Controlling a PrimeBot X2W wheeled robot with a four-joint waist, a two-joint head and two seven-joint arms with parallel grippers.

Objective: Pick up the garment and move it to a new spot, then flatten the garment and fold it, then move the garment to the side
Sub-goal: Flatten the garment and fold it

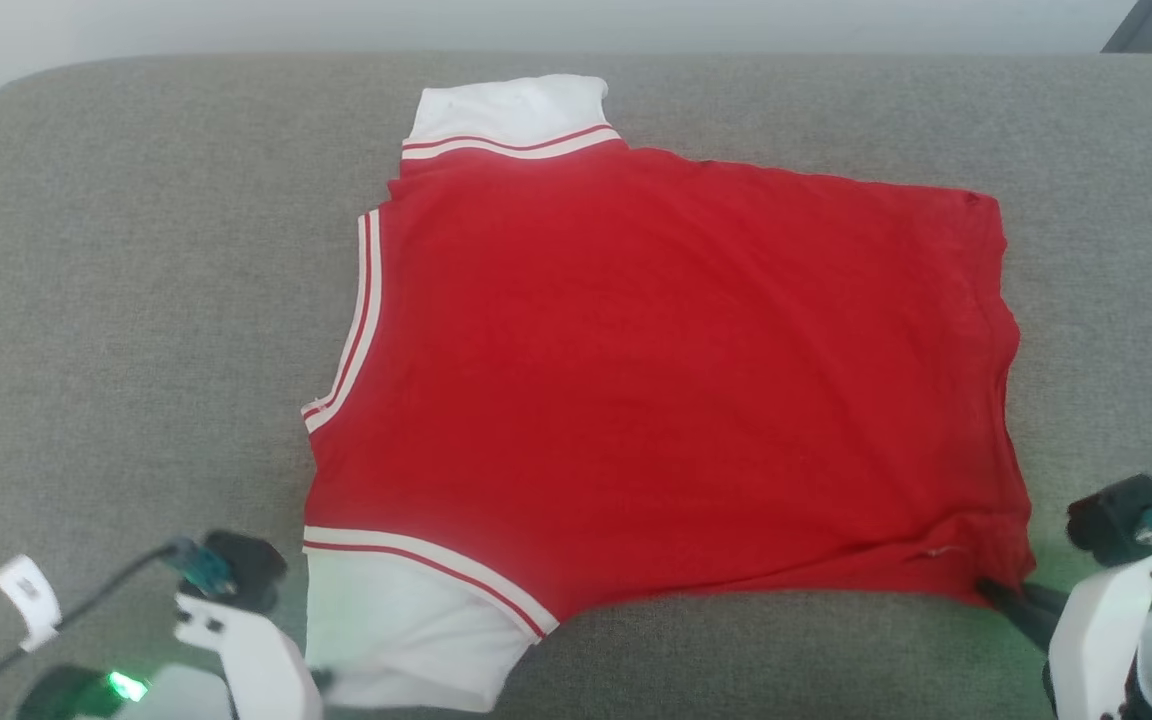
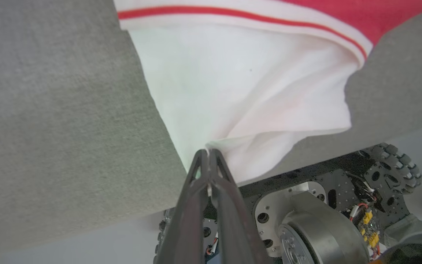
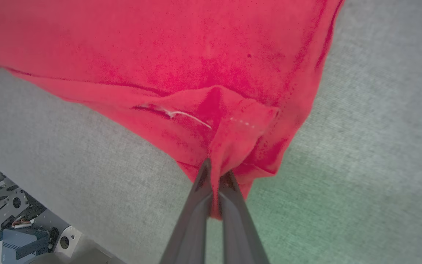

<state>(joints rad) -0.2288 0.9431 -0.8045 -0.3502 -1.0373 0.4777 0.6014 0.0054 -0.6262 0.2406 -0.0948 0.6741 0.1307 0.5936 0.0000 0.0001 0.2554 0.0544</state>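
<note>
Head view: the garment (image 1: 636, 380) lies spread, my left end effector (image 2: 208, 157) clamped on its near white corner, my right end effector (image 3: 214, 172) on its near red corner.

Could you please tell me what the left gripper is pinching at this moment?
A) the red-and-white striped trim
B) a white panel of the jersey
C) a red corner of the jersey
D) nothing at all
B: in the left wrist view the left gripper is shut on a fold of the white panel of the garment, below the striped trim.
</note>
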